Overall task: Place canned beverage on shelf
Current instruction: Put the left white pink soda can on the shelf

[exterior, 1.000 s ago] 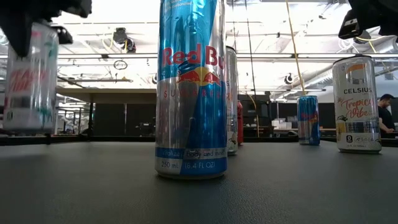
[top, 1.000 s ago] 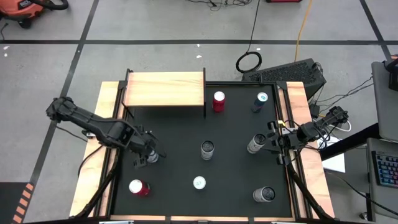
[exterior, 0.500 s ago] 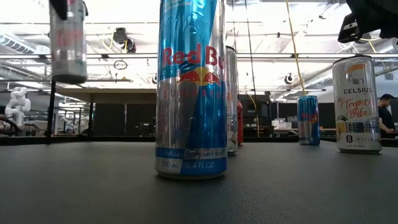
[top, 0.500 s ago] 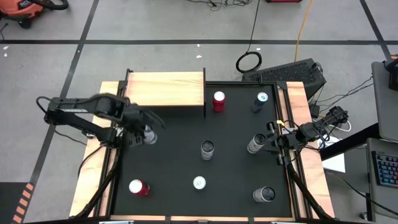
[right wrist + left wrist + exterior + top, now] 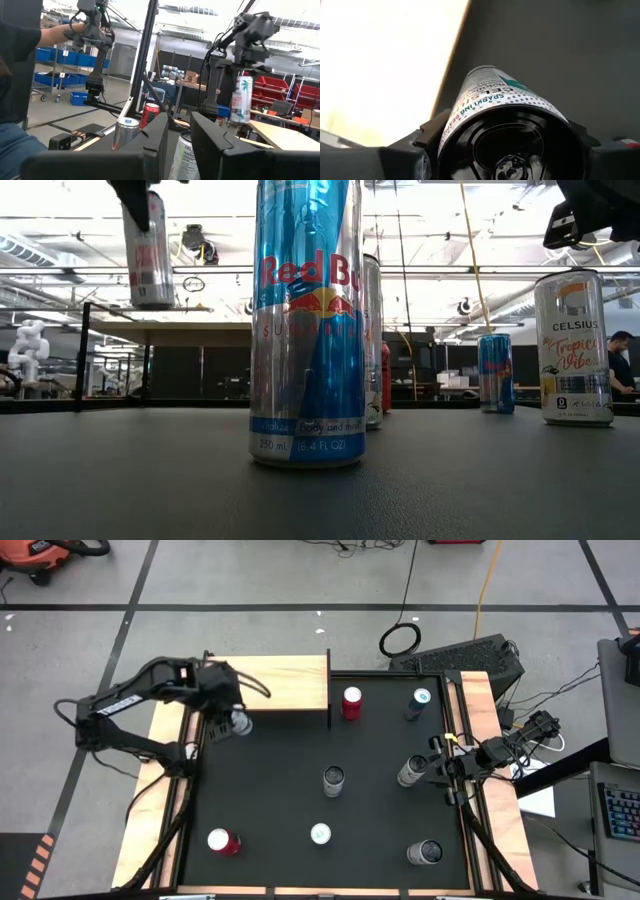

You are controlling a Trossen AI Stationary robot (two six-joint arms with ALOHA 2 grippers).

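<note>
A white can (image 5: pixel 240 723) was held in the left gripper (image 5: pixel 232 720), with the fingers closed on its sides. In the high view the can was seen in the air just at the front edge of the shelf (image 5: pixel 280 683), near its left part, and not yet set on the wood. In the low view the same can (image 5: pixel 148 248) hung upright, high above the mat (image 5: pixel 320 490), under the dark fingers. In the left wrist view the can (image 5: pixel 505 125) was seen from its top end, clamped between the two fingers (image 5: pixel 432 137), with the light top of the shelf (image 5: pixel 385 65) beside it.

The right gripper (image 5: pixel 440 768) was kept at the right side of the mat, just beside a silver can (image 5: pixel 411 771). Its fingers (image 5: pixel 155 137) stood close together with only a narrow gap, and nothing was held between them.

On the mat (image 5: pixel 270 800) other cans were standing: a red one (image 5: pixel 352 702) just beside the right end of the shelf, a blue one (image 5: pixel 419 703), a grey one (image 5: pixel 333 780) in the middle, a second red one (image 5: pixel 222 841), a white-topped one (image 5: pixel 320 834) and a dark one (image 5: pixel 424 853). A sleeve of a person (image 5: pixel 22 50) was seen in the right wrist view.
</note>
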